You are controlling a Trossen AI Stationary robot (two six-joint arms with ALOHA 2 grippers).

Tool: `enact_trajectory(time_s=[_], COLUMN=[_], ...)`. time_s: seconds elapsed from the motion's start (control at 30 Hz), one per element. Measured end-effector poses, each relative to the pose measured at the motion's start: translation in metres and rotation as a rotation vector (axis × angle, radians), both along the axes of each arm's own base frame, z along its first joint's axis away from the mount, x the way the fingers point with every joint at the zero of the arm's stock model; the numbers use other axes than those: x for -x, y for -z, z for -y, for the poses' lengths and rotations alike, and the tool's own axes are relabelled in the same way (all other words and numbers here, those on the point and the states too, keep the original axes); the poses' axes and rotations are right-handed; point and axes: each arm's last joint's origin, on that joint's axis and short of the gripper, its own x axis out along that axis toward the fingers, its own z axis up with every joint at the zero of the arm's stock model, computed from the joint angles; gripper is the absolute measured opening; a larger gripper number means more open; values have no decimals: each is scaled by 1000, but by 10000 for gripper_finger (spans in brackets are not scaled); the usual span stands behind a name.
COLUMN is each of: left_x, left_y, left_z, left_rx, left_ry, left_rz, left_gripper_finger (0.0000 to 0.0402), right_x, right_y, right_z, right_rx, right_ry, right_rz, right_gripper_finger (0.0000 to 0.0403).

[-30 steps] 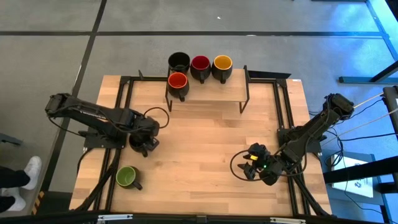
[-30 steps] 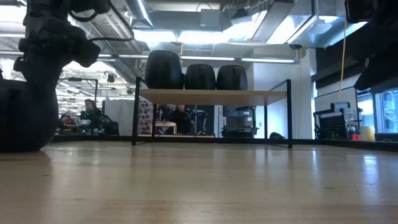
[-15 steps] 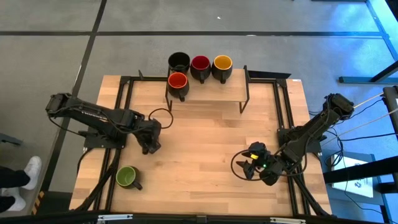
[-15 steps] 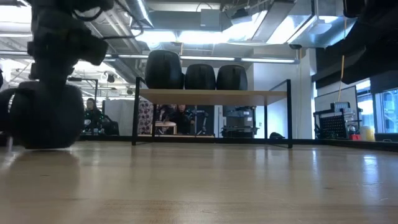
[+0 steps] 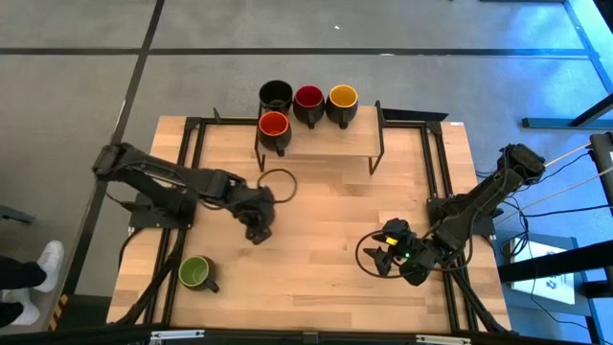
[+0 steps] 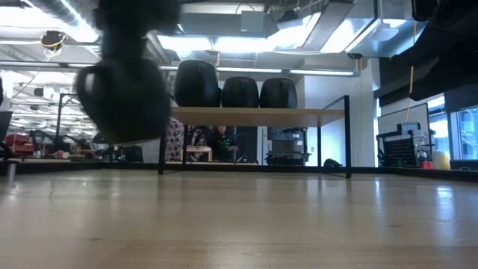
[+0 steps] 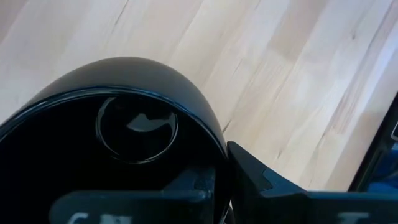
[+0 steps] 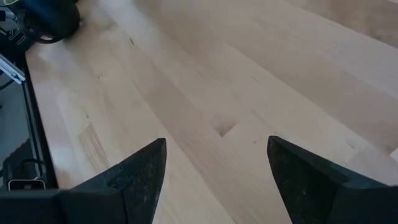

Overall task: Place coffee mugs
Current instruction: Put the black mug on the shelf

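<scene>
My left gripper [image 5: 257,228] is shut on a black coffee mug [image 7: 140,81], which hangs above the table's middle left [image 6: 123,97]. A green-lined mug [image 5: 196,273] stands on its base near the table's near left corner. On the shelf [image 5: 326,144] at the far edge stand a black mug [image 5: 276,96], a dark red one [image 5: 308,97] and a yellow one [image 5: 343,97]. An orange-red one [image 5: 274,125] stands in front of them. My right gripper [image 5: 383,257] waits open over the table's near right part, with bare wood between its fingers [image 8: 217,155]. My left gripper grips the black mug's wall at the rim [image 7: 219,146], with one finger [image 7: 196,186] inside the mug and the other [image 7: 261,180] outside. The fingers slant steeply down from above. The mug hangs below them, clear of the table, its mouth toward the wrist.
The shelf stands on a black metal frame [image 5: 381,134] whose legs rise from the far part of the table. Bare wood [image 5: 326,220] lies between my two arms. Cables and the arm bases line the table's left and right edges.
My left gripper has gone toward the table's right edge and up, rolling its wrist. The black mug, which stood on the table at the left, has come along with it and now hangs clear of the wood. My right arm has kept still.
</scene>
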Motion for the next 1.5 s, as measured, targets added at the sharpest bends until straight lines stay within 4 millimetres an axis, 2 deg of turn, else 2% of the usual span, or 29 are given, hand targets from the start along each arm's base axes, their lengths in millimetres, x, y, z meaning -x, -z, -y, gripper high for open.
enact_trajectory(time_s=[0.2, 0.43, 0.7, 0.93, 1.37, 1.5], left_x=[-50, -106, -146, -157, -159, -160], left_y=[-2, 9, 19, 33, 32, 32], left_z=[9, 16, 6, 2, 0, -1], left_rx=[-29, -80, -87, -45, -43, -57], left_ry=[58, 126, 51, -1, -58, -41], left_rz=[-9, -18, -76, -91, -68, -64], left_gripper_finger=[16, 16, 18, 19, 21, 42], right_x=[0, 0, 0, 0, 0, 0], right_y=[0, 0, 0, 0, 1, 1], right_z=[0, 0, 0, -1, -1, -1], right_rx=[-1, 0, 14, -3, -7, -8], right_ry=[0, 0, -15, -29, -34, -34], right_rz=[0, 0, -4, -20, -24, -24], right_gripper_finger=[264, 264, 264, 264, 264, 264])
